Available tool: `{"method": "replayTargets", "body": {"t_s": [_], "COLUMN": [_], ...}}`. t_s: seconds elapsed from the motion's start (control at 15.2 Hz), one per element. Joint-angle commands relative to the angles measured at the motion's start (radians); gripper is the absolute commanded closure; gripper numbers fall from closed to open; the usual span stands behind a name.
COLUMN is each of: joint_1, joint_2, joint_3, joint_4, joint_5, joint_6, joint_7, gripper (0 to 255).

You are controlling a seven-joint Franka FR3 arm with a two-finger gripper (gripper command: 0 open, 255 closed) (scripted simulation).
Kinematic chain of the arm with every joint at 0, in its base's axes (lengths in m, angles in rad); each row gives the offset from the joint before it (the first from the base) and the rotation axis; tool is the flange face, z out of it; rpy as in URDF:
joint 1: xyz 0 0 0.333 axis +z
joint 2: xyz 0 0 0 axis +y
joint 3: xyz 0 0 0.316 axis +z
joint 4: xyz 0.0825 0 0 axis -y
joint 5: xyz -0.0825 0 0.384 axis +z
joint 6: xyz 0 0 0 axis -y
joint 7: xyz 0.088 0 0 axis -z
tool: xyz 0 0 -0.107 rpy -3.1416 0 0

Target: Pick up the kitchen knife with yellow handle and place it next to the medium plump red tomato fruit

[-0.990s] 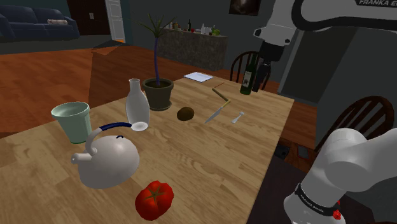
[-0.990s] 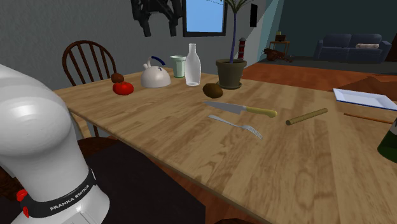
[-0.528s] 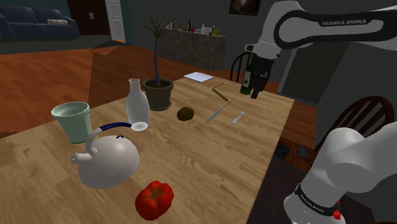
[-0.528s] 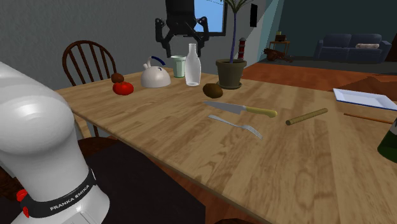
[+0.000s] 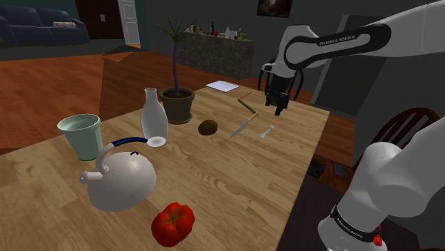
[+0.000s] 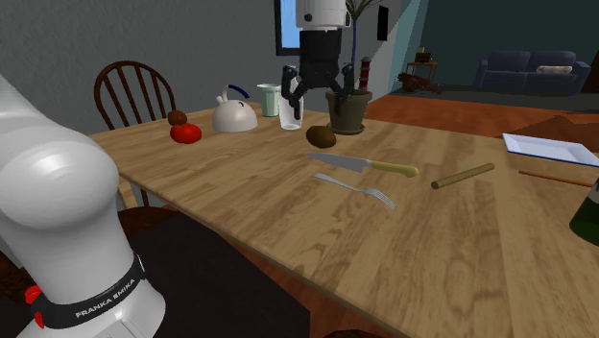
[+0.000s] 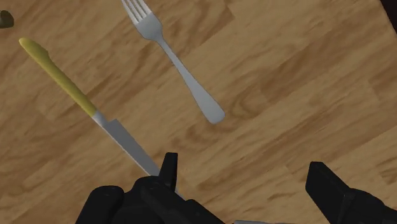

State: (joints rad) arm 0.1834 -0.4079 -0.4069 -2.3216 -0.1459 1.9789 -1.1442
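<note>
The knife [image 5: 242,127] with a yellow handle [image 7: 60,75] and grey blade lies flat on the wooden table [image 5: 214,178], beside a grey fork [image 7: 173,58]. In the second exterior view the knife [image 6: 367,165] lies just beyond the fork [image 6: 355,190]. My gripper [image 5: 275,105] hangs open above the table, a little past the fork and knife, holding nothing. In the wrist view the gripper [image 7: 248,184] has its fingers wide apart, the blade's tip running under one finger [image 7: 168,170]. The red tomato [image 5: 173,222] sits at the table's near end, next to a white kettle [image 5: 121,180].
A clear bottle [image 5: 152,116], a pale green cup [image 5: 81,135], a potted plant [image 5: 177,103] and a brown kiwi [image 5: 208,127] stand between knife and tomato. A wooden stick [image 6: 463,176] and a white plate [image 6: 552,149] lie beyond the knife. Chairs flank the table.
The arm has swung down and toward the shoulder view's left, bringing the open gripper a little lower, still well above the table. Nothing on the table has moved.
</note>
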Motion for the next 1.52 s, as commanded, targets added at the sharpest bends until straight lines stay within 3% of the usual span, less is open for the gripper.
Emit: {"method": "replayTargets", "body": {"t_s": [0.0, 0.46, 0.86, 1.45], "joint_1": [0.028, 0.087, 0.059, 0.044], "joint_2": [0.077, 0.386, 0.641, 0.699], "joint_3": [-0.038, -0.133, -0.105, -0.089], "joint_4": [0.029, 0.181, 0.345, 0.31], "joint_5": [0.011, 0.133, 0.26, 0.299], "joint_6": [0.042, 0.157, 0.204, 0.291], "joint_7": [-0.12, -0.553, -0.884, -0.91], "gripper": [0, 0, 0, 0]}}
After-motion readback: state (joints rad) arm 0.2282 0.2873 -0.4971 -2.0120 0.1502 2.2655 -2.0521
